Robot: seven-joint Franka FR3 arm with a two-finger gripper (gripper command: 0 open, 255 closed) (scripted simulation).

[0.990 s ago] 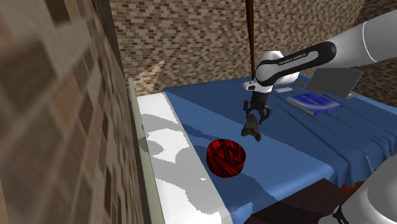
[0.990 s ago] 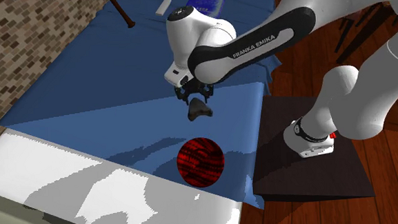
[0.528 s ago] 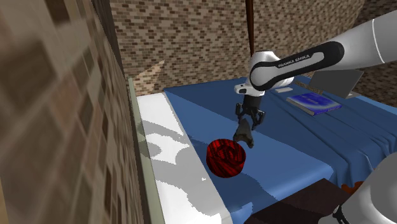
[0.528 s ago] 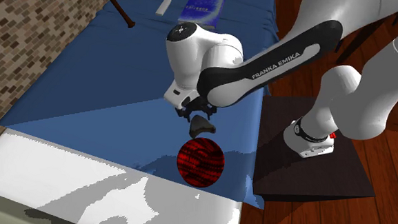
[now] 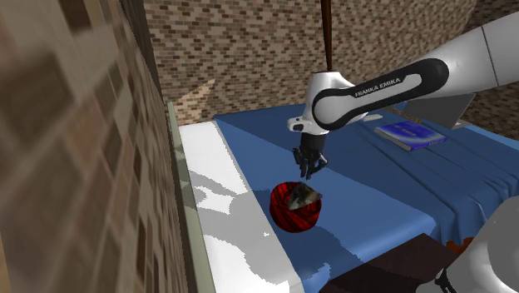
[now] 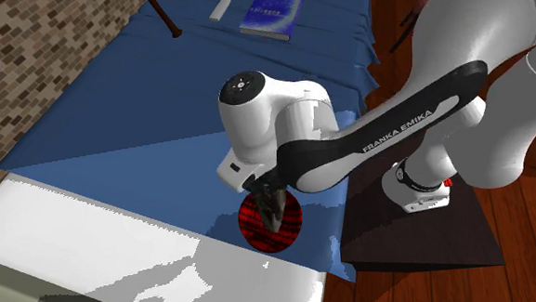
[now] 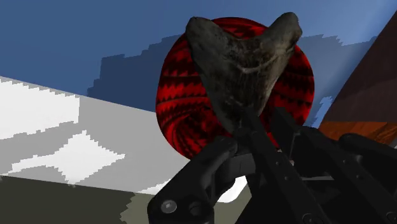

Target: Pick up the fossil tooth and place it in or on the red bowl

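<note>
Fossil tooth (image 5: 303,197): lying grey-brown inside the red bowl (image 5: 287,218), tilting against the bowl's inside; in the wrist view its broad root end is pointing away from the jaws and its tip toward them
Red bowl: sitting on the blue cover (image 5: 374,191) of the bed, close to where the white sheet (image 5: 218,212) is showing
Gripper (image 5: 309,171): hovering just above the bowl, pointing down
Jaws: appearing to stand apart; the shoulder view is showing a gap between fingertips and tooth, so nothing is being clamped
Step in hand: judging this as the release, with the placing looking all but done
Doing it well: keeping the jaws apart and lifting straight up, so that no finger is dragging the tooth's tip or catching the near rim; going slowly until the fingers are clearing the bowl's top
Watching for: the tooth is sitting high in the bowl, so a sideways nudge could be tipping it out, or sliding the bowl across the soft cover
Elsewhere: blue book (image 5: 409,133) lying well apart, on the far side of the bed
</note>
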